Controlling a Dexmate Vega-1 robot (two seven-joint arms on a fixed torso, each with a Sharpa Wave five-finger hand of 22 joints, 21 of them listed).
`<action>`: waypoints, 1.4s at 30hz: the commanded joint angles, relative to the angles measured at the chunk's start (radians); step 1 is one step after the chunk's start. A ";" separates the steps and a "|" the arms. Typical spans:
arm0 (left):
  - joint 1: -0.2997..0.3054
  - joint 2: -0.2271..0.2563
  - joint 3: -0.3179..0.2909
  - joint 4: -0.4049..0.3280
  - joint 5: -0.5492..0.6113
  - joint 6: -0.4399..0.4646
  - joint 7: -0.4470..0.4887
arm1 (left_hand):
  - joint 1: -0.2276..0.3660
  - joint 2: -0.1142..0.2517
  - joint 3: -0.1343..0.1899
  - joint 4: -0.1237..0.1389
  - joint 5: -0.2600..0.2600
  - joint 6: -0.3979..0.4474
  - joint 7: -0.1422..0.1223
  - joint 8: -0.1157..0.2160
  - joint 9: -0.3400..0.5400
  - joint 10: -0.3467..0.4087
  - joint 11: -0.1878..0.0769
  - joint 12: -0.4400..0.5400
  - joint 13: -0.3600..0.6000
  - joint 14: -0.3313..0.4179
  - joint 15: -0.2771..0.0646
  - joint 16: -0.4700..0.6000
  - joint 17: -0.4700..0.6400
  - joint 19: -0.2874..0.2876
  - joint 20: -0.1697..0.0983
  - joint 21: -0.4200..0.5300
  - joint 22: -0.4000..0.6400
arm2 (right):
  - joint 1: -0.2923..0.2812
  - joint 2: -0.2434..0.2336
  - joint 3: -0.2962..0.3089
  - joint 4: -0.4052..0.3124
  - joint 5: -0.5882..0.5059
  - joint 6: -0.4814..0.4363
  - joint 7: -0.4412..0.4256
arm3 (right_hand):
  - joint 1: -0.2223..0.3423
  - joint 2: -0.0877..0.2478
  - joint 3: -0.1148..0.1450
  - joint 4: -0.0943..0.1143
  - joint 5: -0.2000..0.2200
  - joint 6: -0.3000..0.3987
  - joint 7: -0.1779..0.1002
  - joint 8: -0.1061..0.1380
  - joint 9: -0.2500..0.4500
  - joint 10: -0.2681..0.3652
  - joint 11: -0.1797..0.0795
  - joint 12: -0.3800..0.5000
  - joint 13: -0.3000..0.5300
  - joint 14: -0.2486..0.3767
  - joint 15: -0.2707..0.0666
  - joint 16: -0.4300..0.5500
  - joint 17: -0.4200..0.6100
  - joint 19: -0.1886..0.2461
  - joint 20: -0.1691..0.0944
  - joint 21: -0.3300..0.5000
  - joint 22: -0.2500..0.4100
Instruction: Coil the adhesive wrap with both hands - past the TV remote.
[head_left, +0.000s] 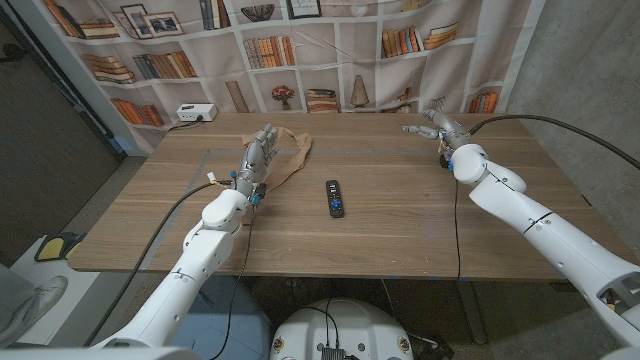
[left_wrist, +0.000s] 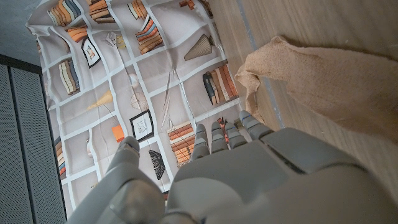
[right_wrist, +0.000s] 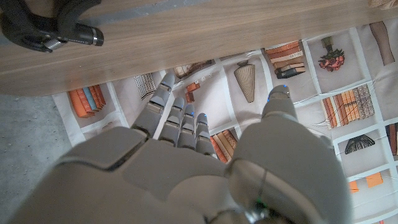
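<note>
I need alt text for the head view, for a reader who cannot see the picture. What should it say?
Two white robot arms reach over a wooden table: the left hand is beside a loose tan adhesive wrap, and the right hand is near the far right edge, holding nothing. A black TV remote lies between them, with a bookshelf-print backdrop behind.

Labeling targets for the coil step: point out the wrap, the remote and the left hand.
wrap (head_left: 288, 160): head view, middle of the tan strip beside the left hand.
remote (head_left: 335, 197): head view, middle of its black body.
left hand (head_left: 256, 160): head view, back of the hand, fingers reaching toward the far edge.
</note>
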 joint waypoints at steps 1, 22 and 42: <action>0.003 -0.004 0.000 -0.005 0.002 0.005 0.001 | 0.001 0.010 0.004 -0.006 0.004 0.006 -0.007 0.005 0.003 0.011 -0.002 0.004 0.003 -0.008 -0.001 0.005 0.003 0.007 0.001 -0.004 0.004 | 0.018 -0.001 -0.019 -0.014 -0.032 -0.070 0.026 | 0.012 -0.004 0.004 0.001 0.004 0.011 0.003 0.004 0.003 0.020 0.000 0.010 0.004 0.015 0.000 0.007 0.003 0.013 0.002 0.001 0.004; 0.017 -0.013 -0.007 -0.013 -0.026 -0.022 -0.015 | 0.004 0.013 0.005 -0.008 0.004 0.007 -0.008 0.003 0.003 0.013 0.008 0.004 0.003 -0.008 0.000 0.005 0.002 0.007 0.002 -0.004 0.004 | 0.027 -0.006 -0.066 -0.038 -0.122 -0.155 0.009 | -0.011 -0.010 -0.007 0.017 0.002 0.037 -0.015 0.004 0.003 0.042 -0.014 0.009 0.007 -0.030 0.005 -0.014 0.009 -0.018 -0.001 -0.023 0.004; 0.035 0.020 -0.002 -0.041 -0.015 -0.028 -0.019 | 0.004 0.014 0.003 -0.009 0.004 -0.001 -0.012 0.000 0.003 0.018 0.002 0.005 0.003 -0.012 0.001 0.004 0.003 0.005 0.003 -0.005 0.004 | 0.026 -0.013 -0.104 -0.059 -0.198 -0.252 0.020 | -0.012 -0.009 -0.007 0.018 0.002 0.049 -0.021 0.005 0.005 0.049 -0.018 0.008 0.008 -0.024 -0.002 -0.014 0.009 -0.016 -0.002 -0.027 0.004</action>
